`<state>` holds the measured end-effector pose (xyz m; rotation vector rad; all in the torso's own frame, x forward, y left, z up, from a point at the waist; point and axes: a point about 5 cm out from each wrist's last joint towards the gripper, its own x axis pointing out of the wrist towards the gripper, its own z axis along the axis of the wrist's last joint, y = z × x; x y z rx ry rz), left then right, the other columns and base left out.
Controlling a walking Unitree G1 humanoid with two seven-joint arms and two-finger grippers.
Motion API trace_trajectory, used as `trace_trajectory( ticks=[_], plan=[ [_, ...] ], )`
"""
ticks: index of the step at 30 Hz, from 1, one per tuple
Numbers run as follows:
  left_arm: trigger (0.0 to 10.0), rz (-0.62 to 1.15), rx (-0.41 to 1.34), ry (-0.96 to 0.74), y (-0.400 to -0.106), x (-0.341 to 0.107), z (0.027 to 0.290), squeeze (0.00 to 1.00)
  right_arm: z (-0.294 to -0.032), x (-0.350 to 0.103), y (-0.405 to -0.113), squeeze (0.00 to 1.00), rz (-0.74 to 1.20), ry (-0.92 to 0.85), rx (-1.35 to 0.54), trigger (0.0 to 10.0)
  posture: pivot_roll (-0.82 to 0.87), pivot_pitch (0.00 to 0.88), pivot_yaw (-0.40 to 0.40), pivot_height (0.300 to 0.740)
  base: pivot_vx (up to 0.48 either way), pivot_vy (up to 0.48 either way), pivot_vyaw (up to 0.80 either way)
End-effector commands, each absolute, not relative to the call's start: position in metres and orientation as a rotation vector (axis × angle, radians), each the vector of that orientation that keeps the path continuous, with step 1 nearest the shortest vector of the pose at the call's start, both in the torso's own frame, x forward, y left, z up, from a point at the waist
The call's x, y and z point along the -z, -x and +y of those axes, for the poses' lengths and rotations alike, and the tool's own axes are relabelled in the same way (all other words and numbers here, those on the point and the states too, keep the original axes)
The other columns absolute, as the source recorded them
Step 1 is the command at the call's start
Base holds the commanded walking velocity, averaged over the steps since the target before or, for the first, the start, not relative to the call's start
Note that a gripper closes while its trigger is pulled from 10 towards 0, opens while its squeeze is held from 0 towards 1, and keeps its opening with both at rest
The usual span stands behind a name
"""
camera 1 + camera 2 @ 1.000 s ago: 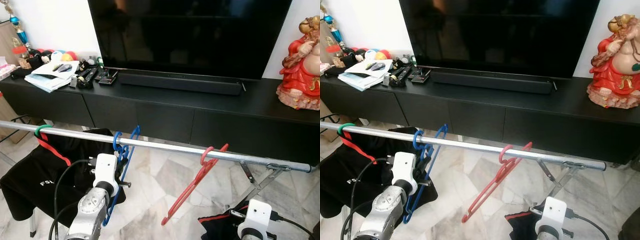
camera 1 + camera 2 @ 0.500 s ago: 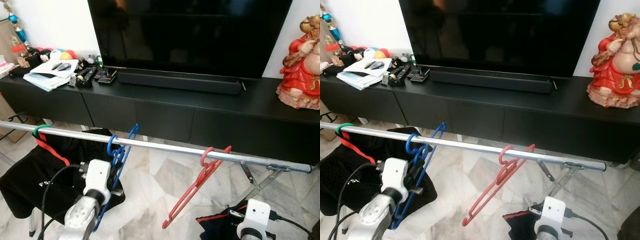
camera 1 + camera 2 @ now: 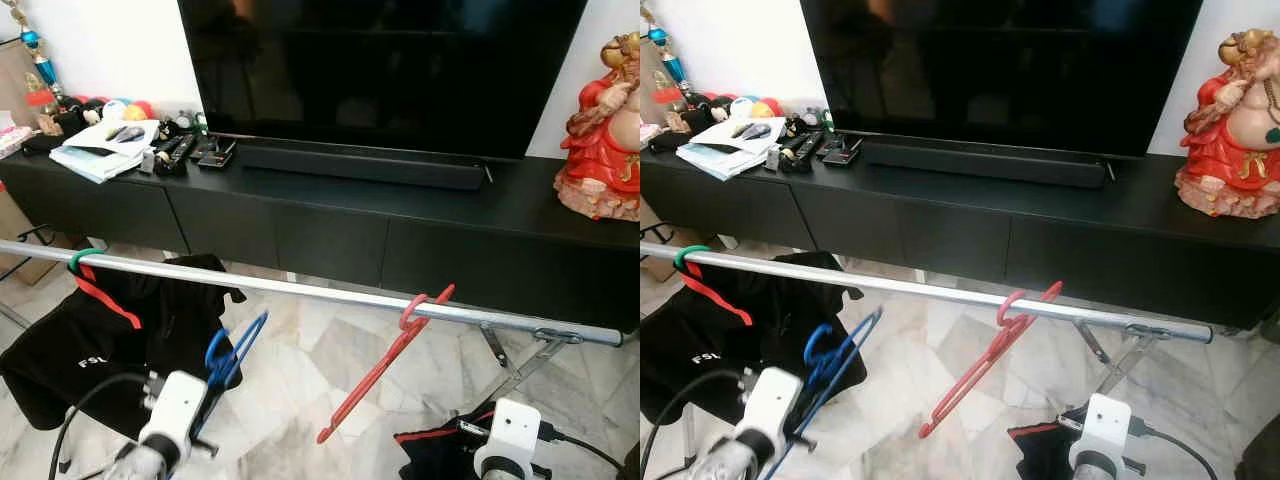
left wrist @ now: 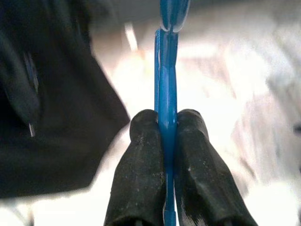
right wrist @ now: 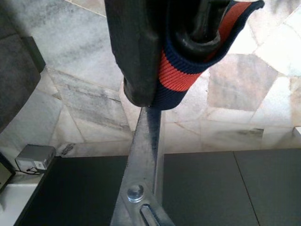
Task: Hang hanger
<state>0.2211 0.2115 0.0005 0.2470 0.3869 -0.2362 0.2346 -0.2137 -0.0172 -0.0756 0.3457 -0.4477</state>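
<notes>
Below the rail (image 3: 300, 290), the blue hanger (image 3: 225, 358) had been unhooked and was clamped in the left gripper (image 4: 166, 141); rehanging remained.

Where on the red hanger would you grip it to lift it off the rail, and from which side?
Grip the red hanger on its sloping arm just below the hook, coming from the robot's side. It hangs tilted from the rail, leaving that arm free in open air.
</notes>
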Motion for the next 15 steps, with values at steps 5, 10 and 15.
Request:
trace_trajectory(
  ticks=[5, 10, 15],
  plan=[
    [10.0, 0.575, 0.086, -0.138, -0.203, 0.033, 0.226, 0.0, -0.212, 0.017, -0.235, 0.0, 0.342, 0.079, 0.438, 10.0, 0.04, 0.045, 0.05, 0.74, 0.0, 0.0, 0.0],
    [10.0, 0.74, 0.006, -0.106, -0.185, 0.058, 0.23, 0.0, -0.212, 0.017, -0.236, 0.0, 0.344, 0.083, 0.436, 10.0, 0.04, 0.046, 0.049, 0.74, 0.0, 0.0, 0.0],
    [10.0, 0.852, -0.002, -0.105, -0.17, 0.073, 0.227, 0.0, -0.213, 0.017, -0.235, 0.0, 0.344, 0.086, 0.437, 10.0, 0.04, 0.046, 0.049, 0.74, 0.0, 0.0, 0.0]
  ],
)
